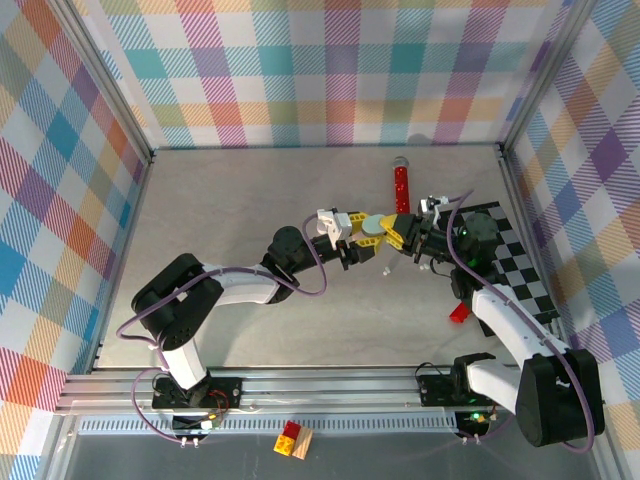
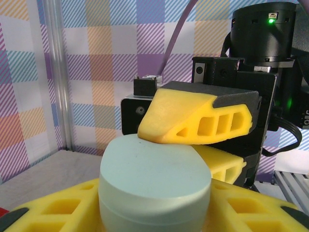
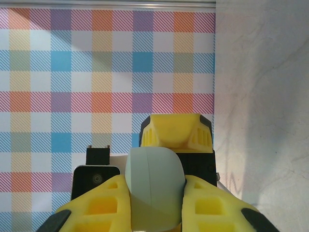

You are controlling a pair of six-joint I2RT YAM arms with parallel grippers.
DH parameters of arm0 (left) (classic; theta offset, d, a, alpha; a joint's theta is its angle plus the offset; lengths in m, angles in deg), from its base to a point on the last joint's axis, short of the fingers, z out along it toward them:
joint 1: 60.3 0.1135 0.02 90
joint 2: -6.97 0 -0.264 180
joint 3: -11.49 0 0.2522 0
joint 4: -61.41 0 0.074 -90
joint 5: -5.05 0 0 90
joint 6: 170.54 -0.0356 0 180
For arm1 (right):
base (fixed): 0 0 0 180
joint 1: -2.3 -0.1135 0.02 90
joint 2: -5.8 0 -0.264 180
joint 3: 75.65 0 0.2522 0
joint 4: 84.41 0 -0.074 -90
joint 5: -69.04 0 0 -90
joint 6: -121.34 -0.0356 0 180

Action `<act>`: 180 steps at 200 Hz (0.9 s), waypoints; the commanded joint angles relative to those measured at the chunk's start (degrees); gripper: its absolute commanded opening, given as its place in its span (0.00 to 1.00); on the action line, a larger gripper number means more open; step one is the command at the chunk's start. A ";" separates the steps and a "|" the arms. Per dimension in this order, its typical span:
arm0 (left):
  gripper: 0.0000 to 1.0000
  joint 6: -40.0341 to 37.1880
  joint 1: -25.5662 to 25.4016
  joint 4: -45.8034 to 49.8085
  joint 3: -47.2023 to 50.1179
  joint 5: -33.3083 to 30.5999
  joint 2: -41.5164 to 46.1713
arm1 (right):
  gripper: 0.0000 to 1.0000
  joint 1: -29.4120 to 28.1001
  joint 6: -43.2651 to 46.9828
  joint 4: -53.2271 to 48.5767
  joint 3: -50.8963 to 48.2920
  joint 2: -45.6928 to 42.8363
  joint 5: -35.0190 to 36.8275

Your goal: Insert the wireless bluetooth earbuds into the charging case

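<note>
The left gripper is closing its yellow fingers on the lower half of the case. The right gripper pinches the same case from the opposite side, with one finger lying on the lid. In the top view both meet mid-frame, with the case above the table.

The lid looks shut, so the step in hand is probably opening it. To do that well, the left grip should stay below the seam and hold firm. The right should work the lid alone and lift from the edge away from the hinge (which edge that is I cannot tell). Squeezing across the seam would only clamp it closed.

The flat lid faces up toward the overhead camera, and the seam runs level. The long axis seems to run left to right between the grippers, though the pebble is nearly round.

A tiny pale piece, probably an earbud, lies on the table just below them.
</note>
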 commanded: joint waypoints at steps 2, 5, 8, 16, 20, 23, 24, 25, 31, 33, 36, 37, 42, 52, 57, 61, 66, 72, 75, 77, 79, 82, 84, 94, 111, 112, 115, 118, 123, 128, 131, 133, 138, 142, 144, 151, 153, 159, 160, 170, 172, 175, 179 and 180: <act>0.44 -0.88 0.04 -2.55 -1.33 0.53 0.20 | 0.00 -0.25 0.81 0.84 -0.55 -0.17 -0.58; 0.43 -0.88 0.01 -2.54 -1.40 0.59 0.15 | 0.00 -0.28 0.76 0.84 -0.58 -0.09 -0.61; 0.42 -0.88 0.09 -2.54 -1.39 0.63 0.17 | 0.00 -0.32 0.79 0.84 -0.53 -0.08 -0.61; 0.41 -0.86 0.01 -2.59 -1.49 0.72 0.09 | 0.00 -0.30 0.76 0.84 -0.54 -0.08 -0.61; 0.41 -0.91 -0.02 -2.52 -1.48 0.80 0.12 | 0.00 -0.25 0.77 0.84 -0.55 -0.08 -0.61; 0.40 -0.86 0.04 -2.49 -1.49 0.81 0.15 | 0.00 -0.24 0.76 0.84 -0.54 -0.08 -0.61; 0.39 -0.86 0.02 -2.47 -1.45 0.81 0.14 | 0.00 -0.28 0.76 0.84 -0.53 -0.08 -0.61; 0.39 -0.90 0.02 -2.46 -1.43 0.81 0.17 | 0.00 -0.26 0.75 0.84 -0.57 -0.03 -0.61; 0.38 -0.86 0.04 -2.45 -1.48 0.90 0.20 | 0.00 -0.25 0.84 0.84 -0.57 -0.09 -0.61; 0.38 -0.90 0.00 -2.41 -1.40 0.90 0.16 | 0.00 -0.26 0.84 0.84 -0.56 -0.08 -0.61; 0.37 -0.86 -0.03 -2.38 -1.48 0.97 0.19 | 0.00 -0.24 0.88 0.84 -0.56 -0.11 -0.61; 0.37 -0.90 -0.01 -2.37 -1.49 0.98 0.20 | 0.00 -0.24 0.90 0.84 -0.54 -0.14 -0.61; 0.37 -0.86 0.01 -2.37 -1.49 0.98 0.29 | 0.00 -0.27 1.04 -0.97 -0.55 -0.15 -0.59; 0.37 -0.92 0.04 -2.31 -1.48 1.12 0.29 | 0.00 -0.30 1.31 -1.63 -0.53 -0.17 -0.54; 0.37 -0.90 -0.04 -2.28 -1.45 1.16 0.36 | 0.00 -0.25 1.44 -1.94 -0.59 -0.17 -0.44; 0.36 -0.94 0.00 -2.25 -1.43 1.16 0.43 | 0.00 -0.29 1.49 -2.09 -0.61 -0.17 -0.43; 0.35 -1.04 0.03 -2.15 -1.41 1.20 0.39 | 0.00 -0.27 1.46 -2.23 -0.63 -0.17 -0.43; 0.33 -1.09 -0.03 -2.02 -1.41 1.29 0.54 | 0.00 -0.26 1.54 -2.31 -0.64 -0.17 -0.43; 0.32 -1.16 -0.04 -1.99 -1.41 1.33 0.48 | 0.00 -0.29 1.54 -2.41 -0.62 -0.19 -0.36; 0.32 -1.15 -0.05 -1.94 -1.41 1.34 0.58 | 0.00 -0.32 1.58 -2.41 -0.64 -0.17 -0.35; 0.32 -1.13 -0.03 -1.88 -1.38 1.34 0.57 | 0.00 -0.30 1.62 -2.48 -0.62 -0.17 -0.32; 0.32 -1.20 -0.05 -1.84 -1.39 1.34 0.64 | 0.00 -0.30 1.63 -2.55 -0.61 -0.24 -0.34; 0.32 -1.20 -0.05 -1.79 -1.40 1.34 0.60 | 0.00 -0.30 1.69 -2.65 -0.57 -0.23 -0.34; 0.33 -1.25 -0.05 -1.57 -1.41 1.34 0.69 | 0.00 -0.25 1.94 -3.01 -0.46 -0.25 -0.34; 0.42 -1.29 0.00 -1.52 -1.32 1.17 0.65 | 0.00 -0.29 2.09 -3.39 -0.44 -0.25 -0.34; 0.42 -1.29 -0.04 -1.50 -1.32 1.16 0.65 | 0.00 -0.27 2.12 -3.39 -0.39 -0.25 -0.34; 0.43 -1.29 0.00 -1.56 -1.32 1.16 0.70 | 0.00 -0.31 2.07 -3.34 -0.43 -0.25 -0.34; 0.43 -1.29 0.01 -1.49 -1.32 1.16 0.67 | 0.01 -0.27 2.07 -3.43 -0.43 -0.25 -0.32; 0.43 -1.29 0.00 -1.51 -1.27 1.16 0.65 | 0.01 -0.31 2.07 -3.42 -0.43 -0.24 -0.33; 0.43 -1.29 0.02 -1.53 -1.31 1.16 0.72 | 0.00 -0.24 2.07 -3.53 -0.44 -0.25 -0.34; 0.43 -1.29 -0.11 -1.53 -1.32 1.20 0.66 | 0.01 -0.29 2.14 -3.60 -0.46 -0.25 -0.34; 0.43 -1.34 -0.02 -1.50 -1.32 1.24 0.65 | 0.01 -0.27 2.15 -3.63 -0.44 -0.32 -0.28; 0.42 -1.30 -0.01 -1.55 -1.31 1.25 0.66 | 0.01 -0.30 2.17 -3.64 -0.44 -0.34 -0.28; 0.41 -1.30 -0.06 -1.53 -1.32 1.33 0.67 | 0.00 -0.32 2.20 -3.73 -0.48 -0.34 -0.34; 0.40 -1.29 -0.01 -1.50 -1.32 1.34 0.70 | 0.00 -0.30 2.28 -3.73 -0.47 -0.34 -0.32; 0.39 -1.29 -0.06 -1.44 -1.27 1.42 0.78 | 0.01 -0.32 2.40 -4.05 -0.36 -0.42 -0.30; 0.39 -1.29 -0.05 -1.41 -1.28 1.42 0.81 | 0.01 -0.26 2.41 -4.10 -0.35 -0.43 -0.27; 0.38 -1.29 0.00 -1.42 -1.39 1.51 0.78 | 0.01 -0.32 2.51 -4.25 -0.40 -0.51 -0.18; 0.38 -1.29 0.00 -1.41 -1.35 1.51 0.80 | 0.01 -0.28 2.51 -4.26 -0.37 -0.51 -0.18; 0.37 -1.29 -0.11 -1.25 -1.40 1.68 0.77 | 0.02 -0.26 2.56 -4.45 -0.36 -0.59 -0.17; 0.36 -1.29 -0.09 -1.18 -1.36 1.69 0.75 | 0.02 -0.20 2.52 -4.44 -0.35 -0.60 -0.17; 0.35 -1.29 0.00 -1.14 -1.40 1.76 0.78 | 0.03 -0.27 2.55 -4.35 -0.41 -0.61 -0.17; 0.33 -1.29 0.01 -1.18 -1.32 1.82 0.78 | 0.04 -0.31 2.64 -4.54 -0.33 -0.61 -0.17; 0.33 -1.29 0.01 -1.15 -1.32 1.84 0.76 | 0.04 -0.36 2.66 -4.57 -0.30 -0.61 -0.17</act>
